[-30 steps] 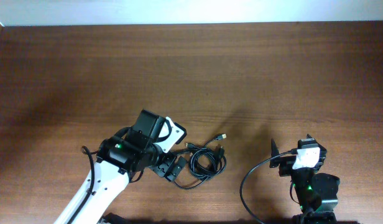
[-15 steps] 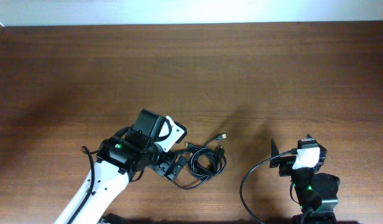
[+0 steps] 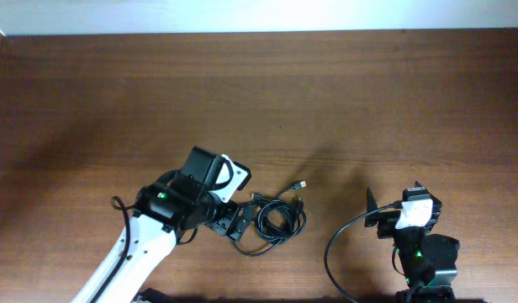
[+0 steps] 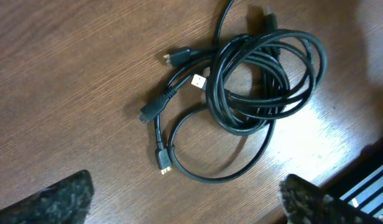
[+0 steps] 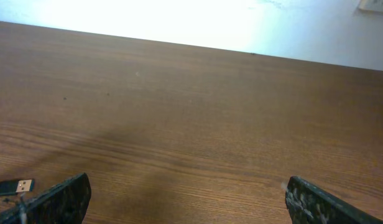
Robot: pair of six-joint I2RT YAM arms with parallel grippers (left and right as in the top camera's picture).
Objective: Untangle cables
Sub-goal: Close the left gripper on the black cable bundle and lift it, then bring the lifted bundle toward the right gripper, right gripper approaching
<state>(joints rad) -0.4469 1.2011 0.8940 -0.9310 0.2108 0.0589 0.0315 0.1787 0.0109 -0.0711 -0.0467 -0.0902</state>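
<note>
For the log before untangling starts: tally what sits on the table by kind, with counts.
Robot tools: 2, the left tool and the right tool, both open
Tangled bundle of black cables: 1
Total: 3

From above, the table (image 3: 343,93) sits in soft, even light, with faint shadows at 9 o'clock and a little toward 3 o'clock from centre. The left wrist view shows pale glare on the wood at 4 o'clock and a sheen along the cables (image 4: 257,101), with the left fingertips (image 4: 67,200) blurred at 7 and 5 o'clock. The right wrist view burns out white at 12 o'clock, with a dim shadow at 8 o'clock.
</note>
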